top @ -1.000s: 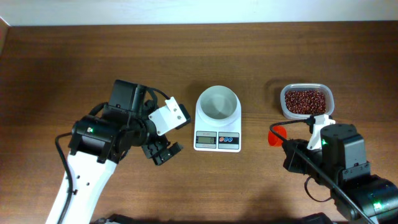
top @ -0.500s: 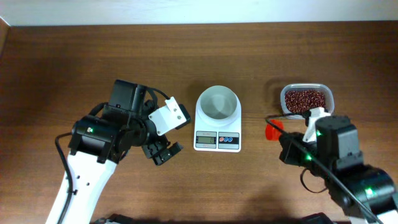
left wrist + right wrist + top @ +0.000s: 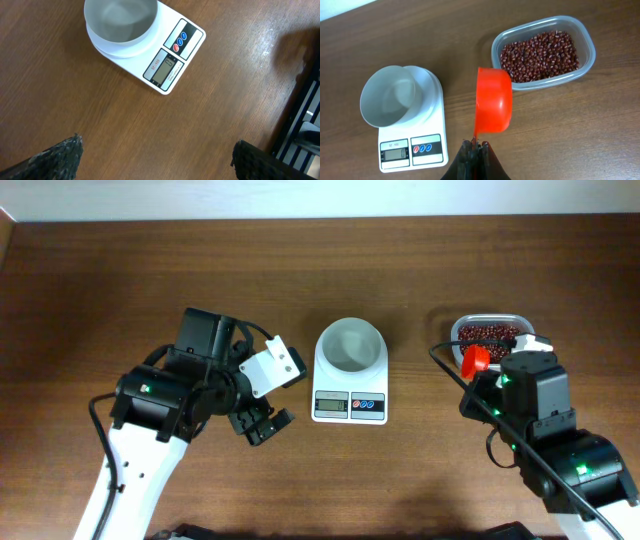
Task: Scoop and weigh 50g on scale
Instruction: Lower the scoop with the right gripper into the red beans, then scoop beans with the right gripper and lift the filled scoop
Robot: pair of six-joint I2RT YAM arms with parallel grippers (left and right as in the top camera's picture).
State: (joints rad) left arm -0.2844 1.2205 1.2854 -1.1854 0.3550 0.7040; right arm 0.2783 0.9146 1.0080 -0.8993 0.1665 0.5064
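Note:
The white scale (image 3: 350, 380) stands mid-table with its round bowl (image 3: 350, 345) empty; it also shows in the left wrist view (image 3: 150, 45) and the right wrist view (image 3: 410, 115). My right gripper (image 3: 476, 147) is shut on the handle of an orange-red scoop (image 3: 493, 100). The scoop (image 3: 475, 360) hangs at the near-left corner of the clear tub of red beans (image 3: 542, 52), and its inside is hidden from me. My left gripper (image 3: 157, 160) is open over bare wood, left of and nearer than the scale, holding nothing.
The tub of beans (image 3: 490, 335) sits to the right of the scale. The left arm (image 3: 190, 380) fills the table's left half. A dark frame (image 3: 300, 120) shows at the right edge of the left wrist view.
My right arm has swung the scoop from in front of the tub up and right to the tub's near-left corner. The left arm has not moved.

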